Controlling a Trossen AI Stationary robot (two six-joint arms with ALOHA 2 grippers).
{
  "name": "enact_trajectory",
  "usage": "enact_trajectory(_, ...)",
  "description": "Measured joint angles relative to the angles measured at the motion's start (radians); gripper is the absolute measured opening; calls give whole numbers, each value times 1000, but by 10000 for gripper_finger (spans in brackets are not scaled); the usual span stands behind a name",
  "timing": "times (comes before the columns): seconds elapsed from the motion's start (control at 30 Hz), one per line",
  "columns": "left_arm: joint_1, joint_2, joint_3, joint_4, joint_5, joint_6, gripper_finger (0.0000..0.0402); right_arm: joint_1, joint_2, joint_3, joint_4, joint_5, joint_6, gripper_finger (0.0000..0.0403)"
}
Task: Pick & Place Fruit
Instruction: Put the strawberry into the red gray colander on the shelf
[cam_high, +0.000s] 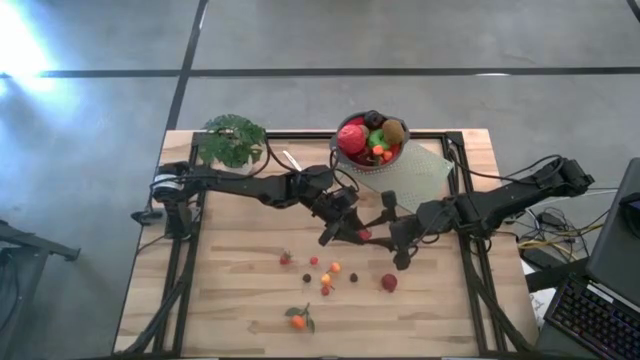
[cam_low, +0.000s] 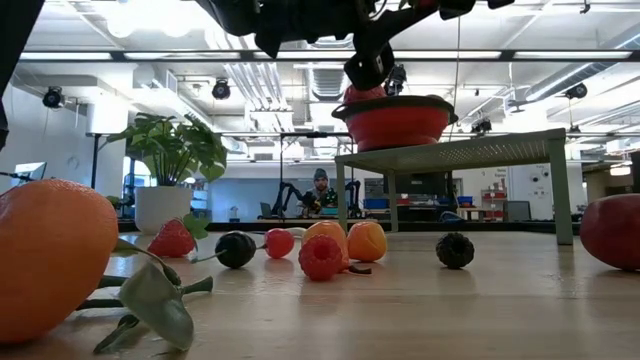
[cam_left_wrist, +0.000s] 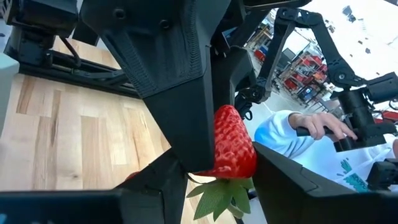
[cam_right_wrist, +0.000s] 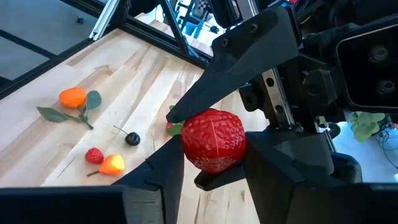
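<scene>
While both grippers (cam_high: 362, 232) pinch one strawberry (cam_right_wrist: 213, 140) below the bowl (cam_high: 372, 160), a mistimed release could drop it.

Red strawberry (cam_left_wrist: 233, 144) gripped aloft, berries (cam_high: 330, 272) scattered

Both arms meeting mid-bench, grippers tip to tip.
Left arm reaches in from the left edge, left gripper (cam_high: 340, 222) clamped on a strawberry (cam_left_wrist: 233, 144); right arm comes from the right edge, right gripper (cam_high: 385, 228) pinching the same one.
</scene>
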Motion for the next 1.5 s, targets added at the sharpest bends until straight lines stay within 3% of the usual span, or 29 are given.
enact_trajectory(0.23, 1, 0, 0, 11, -12, 26, 202, 0, 0, 0, 1, 0, 3, 142)
enact_trajectory(0.5, 1, 0, 0, 12, 0, 78, 301, 0, 0, 0, -3, 3, 11, 137)
enact_trajectory(0.6, 5, -6, 0, -30, 73, 81, 334, -1, -3, 0, -28, 7, 36, 137)
enact_trajectory(0.7, 13, -26, 0, -110, 137, 88, 351, -3, -10, 8, -69, 47, 65, 144)
enact_trajectory(0.83, 15, -69, 0, -236, 131, 142, 355, -8, -15, 61, -194, 151, 79, 144)
enact_trajectory(0.97, 12, -110, 0, -331, 42, 160, 355, -54, -13, 138, -335, 222, 81, 137)
enact_trajectory(1.1, 12, -155, 0, -408, -104, 187, 355, -156, -13, 218, -459, 237, 126, 139)
enact_trajectory(1.23, 10, -176, 0, -460, -171, 209, 355, -279, -13, 280, -547, 231, 130, 144)
enact_trajectory(1.37, 9, -186, 0, -479, -182, 224, 355, -418, -3, 328, -591, 136, 124, 141)
enact_trajectory(1.5, 7, -207, -8, -487, -284, 226, 355, -543, 15, 360, -599, 32, 105, 141)
